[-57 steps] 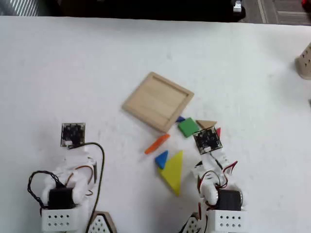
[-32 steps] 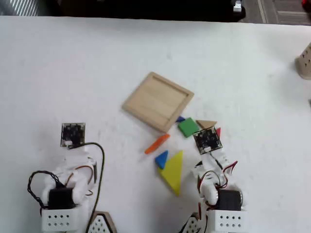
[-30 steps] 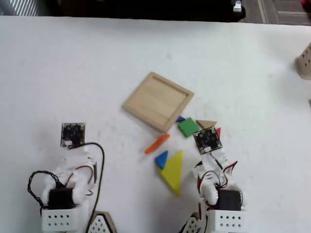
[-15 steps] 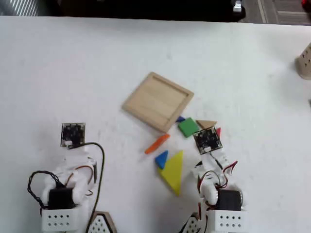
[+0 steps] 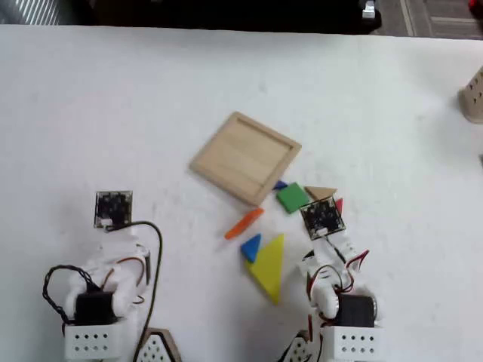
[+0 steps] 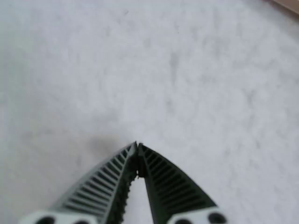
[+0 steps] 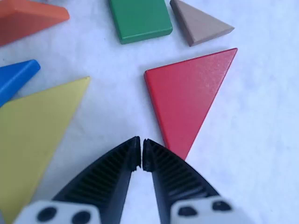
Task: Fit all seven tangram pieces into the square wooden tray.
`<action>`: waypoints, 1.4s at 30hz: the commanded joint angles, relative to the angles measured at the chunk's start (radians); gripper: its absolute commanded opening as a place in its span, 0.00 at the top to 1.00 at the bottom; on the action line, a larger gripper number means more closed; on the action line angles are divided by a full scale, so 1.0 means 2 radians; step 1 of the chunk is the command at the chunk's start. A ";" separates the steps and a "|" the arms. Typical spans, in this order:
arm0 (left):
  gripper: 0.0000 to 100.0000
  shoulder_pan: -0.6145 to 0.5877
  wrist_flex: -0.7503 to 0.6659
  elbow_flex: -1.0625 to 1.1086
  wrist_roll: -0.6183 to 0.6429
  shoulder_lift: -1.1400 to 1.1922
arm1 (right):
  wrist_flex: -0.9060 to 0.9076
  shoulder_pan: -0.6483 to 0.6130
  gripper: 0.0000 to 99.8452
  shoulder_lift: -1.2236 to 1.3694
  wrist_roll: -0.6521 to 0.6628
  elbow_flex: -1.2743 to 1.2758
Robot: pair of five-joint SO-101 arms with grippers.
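The white desk (image 5: 113, 90) carries the square pale-wood tray (image 5: 245, 157), askew near its middle. Toward the near edge lie a big yellow triangle (image 5: 269, 265), red triangle (image 7: 187, 95), green square (image 5: 292, 198), orange slab (image 5: 244, 223), tan triangle (image 5: 320, 192), blue triangle (image 5: 250, 246) and a dark blue piece (image 5: 280, 185) just beside the tray. The right hand (image 7: 141, 149), tips together, hangs between the yellow and red triangles; the left hand (image 6: 137, 151), likewise closed, is over white desk

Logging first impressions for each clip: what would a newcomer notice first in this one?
The square wooden tray sits tilted in the middle of the table, with bright pieces scattered beside it on the arms' side. The large yellow triangle stands out most. In the right wrist view, the shut right gripper is poised just short of the red triangle, near the yellow triangle.
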 commanded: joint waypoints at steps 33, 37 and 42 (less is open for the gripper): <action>0.98 -0.002 -0.110 -0.041 -0.005 -0.008 | -0.041 0.060 0.98 -0.005 0.000 -0.041; 0.98 0.004 -0.177 -0.041 -0.020 -0.008 | -0.108 -0.003 0.98 -0.005 0.000 -0.026; 0.98 0.003 -0.293 -0.041 -0.072 -0.008 | -0.273 -0.074 0.98 -0.004 0.000 -0.015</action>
